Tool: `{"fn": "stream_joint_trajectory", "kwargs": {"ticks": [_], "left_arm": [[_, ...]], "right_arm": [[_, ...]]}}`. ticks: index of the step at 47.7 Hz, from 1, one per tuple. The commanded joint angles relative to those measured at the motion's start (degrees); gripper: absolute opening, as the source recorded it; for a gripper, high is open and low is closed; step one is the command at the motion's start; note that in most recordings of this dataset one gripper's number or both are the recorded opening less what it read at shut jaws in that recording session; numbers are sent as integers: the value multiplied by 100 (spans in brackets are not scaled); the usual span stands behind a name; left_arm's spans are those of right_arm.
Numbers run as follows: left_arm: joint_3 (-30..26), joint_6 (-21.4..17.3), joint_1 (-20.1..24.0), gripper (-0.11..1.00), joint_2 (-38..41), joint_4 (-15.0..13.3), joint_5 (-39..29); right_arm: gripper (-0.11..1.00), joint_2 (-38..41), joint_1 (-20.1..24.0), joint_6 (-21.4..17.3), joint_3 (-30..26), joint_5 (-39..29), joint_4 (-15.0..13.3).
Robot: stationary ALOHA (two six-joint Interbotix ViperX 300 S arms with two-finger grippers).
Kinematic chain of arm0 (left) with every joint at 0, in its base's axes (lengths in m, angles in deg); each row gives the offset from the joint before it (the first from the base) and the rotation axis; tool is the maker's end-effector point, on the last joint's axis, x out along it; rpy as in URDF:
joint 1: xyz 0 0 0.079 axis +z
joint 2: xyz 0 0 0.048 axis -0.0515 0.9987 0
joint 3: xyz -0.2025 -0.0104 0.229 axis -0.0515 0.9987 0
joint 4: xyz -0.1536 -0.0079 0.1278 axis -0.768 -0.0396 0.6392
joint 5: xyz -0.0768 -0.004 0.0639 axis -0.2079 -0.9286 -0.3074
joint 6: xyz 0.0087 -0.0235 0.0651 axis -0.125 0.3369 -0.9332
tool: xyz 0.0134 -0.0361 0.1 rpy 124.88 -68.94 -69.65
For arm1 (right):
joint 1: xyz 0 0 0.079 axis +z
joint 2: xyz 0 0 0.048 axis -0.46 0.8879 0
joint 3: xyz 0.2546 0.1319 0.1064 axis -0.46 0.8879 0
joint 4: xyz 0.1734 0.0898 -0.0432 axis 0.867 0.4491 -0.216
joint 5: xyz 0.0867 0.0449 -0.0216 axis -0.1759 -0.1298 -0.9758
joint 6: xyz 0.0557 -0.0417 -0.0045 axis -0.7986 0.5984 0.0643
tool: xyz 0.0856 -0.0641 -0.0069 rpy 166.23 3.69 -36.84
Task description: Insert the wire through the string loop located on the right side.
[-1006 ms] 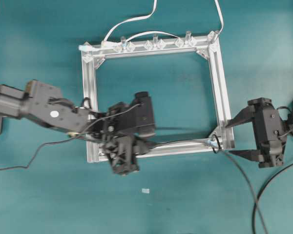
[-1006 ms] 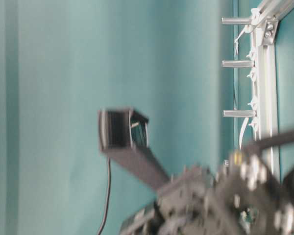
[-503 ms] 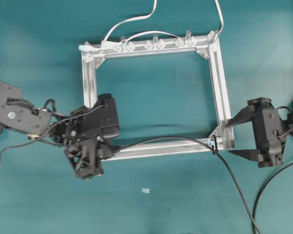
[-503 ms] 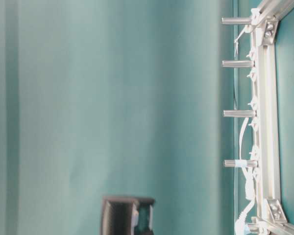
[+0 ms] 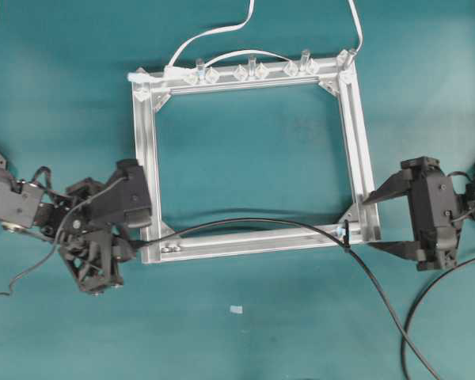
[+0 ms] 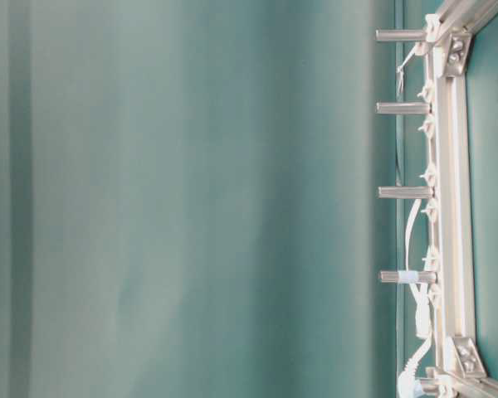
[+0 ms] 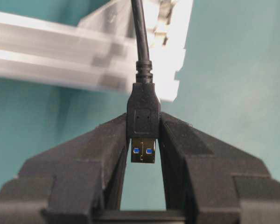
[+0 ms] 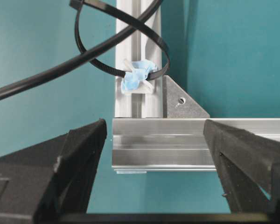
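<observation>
My left gripper (image 5: 134, 241) hovers off the silver frame's (image 5: 146, 158) near-left corner. It is shut on the wire's black plug (image 7: 143, 122), whose metal tip points back between the jaws. From there the wire (image 5: 253, 223) arcs along the near bar and passes through the string loop (image 5: 347, 234) at the near-right corner. It then trails off toward the front right. In the right wrist view the loop (image 8: 91, 60) hangs from the bar with the wire (image 8: 46, 74) running through it. My right gripper (image 5: 382, 222) stands open just right of that corner, its jaws wide apart and empty (image 8: 154, 126).
White flat cables (image 5: 214, 36) and clear clips with short posts (image 5: 249, 70) line the far bar. A small white scrap (image 5: 236, 309) lies on the teal mat in front. Another black cable (image 5: 427, 313) curves at the front right. The table-level view shows only the frame (image 6: 448, 166).
My left gripper has travelled left along the near bar, drawing the wire through the loop, and has left the table-level view. The right gripper has stayed still and open.
</observation>
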Motion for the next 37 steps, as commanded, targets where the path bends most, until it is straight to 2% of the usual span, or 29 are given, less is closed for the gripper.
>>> {"fn": "stream_joint_trajectory", "kwargs": {"ticks": [1,10,21,23,27,31,32,36,37], "left_arm": [[35,114,-53,21,-158,-9,-79],[62,158,-79,21,-105,-9,-229],[-9,246,-62,21,26,0,-773],[-35,246,-62,29,26,18,-800],[-44,237,-62,56,18,26,-791],[-35,237,-62,76,-26,26,-773],[-26,237,-62,76,-35,26,-765],[-9,220,-62,59,-62,35,-738],[0,220,-62,59,-70,35,-729]], "right_arm": [[93,18,9,0,-53,53,-9],[93,62,9,0,-70,53,-9],[93,62,9,0,-62,53,-9],[93,53,9,0,-53,53,-9],[93,53,9,0,-62,53,-9],[93,53,9,0,-70,53,-9],[93,53,9,0,-70,53,-9],[93,53,9,0,-70,53,-9],[93,44,9,9,-70,53,-9]]}}
